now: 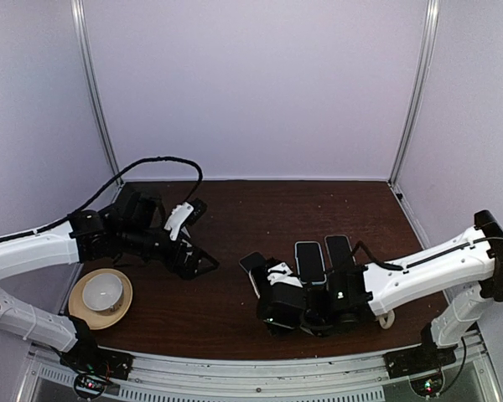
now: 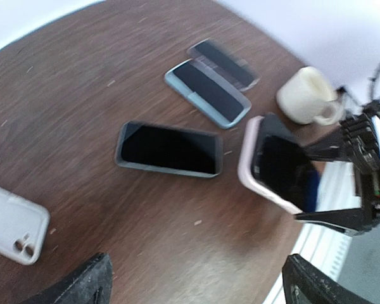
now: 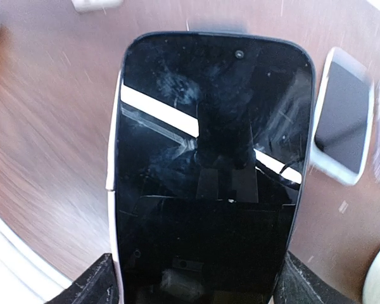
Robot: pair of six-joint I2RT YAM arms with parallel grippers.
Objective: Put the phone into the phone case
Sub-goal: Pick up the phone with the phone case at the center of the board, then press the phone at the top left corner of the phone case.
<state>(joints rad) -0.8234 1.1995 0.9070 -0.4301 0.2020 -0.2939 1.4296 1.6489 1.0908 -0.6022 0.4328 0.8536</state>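
One phone [image 3: 209, 158] in a pale case [image 2: 247, 155], tight in the right pincer [image 3: 196, 282]; left pincer [image 2: 199, 280] wide apart.

The scene is evenly lit — shadows are faint. A bright streak of glare is carried on the phone [image 3: 206, 177]; both wrist views are smeared by blur at the edges.
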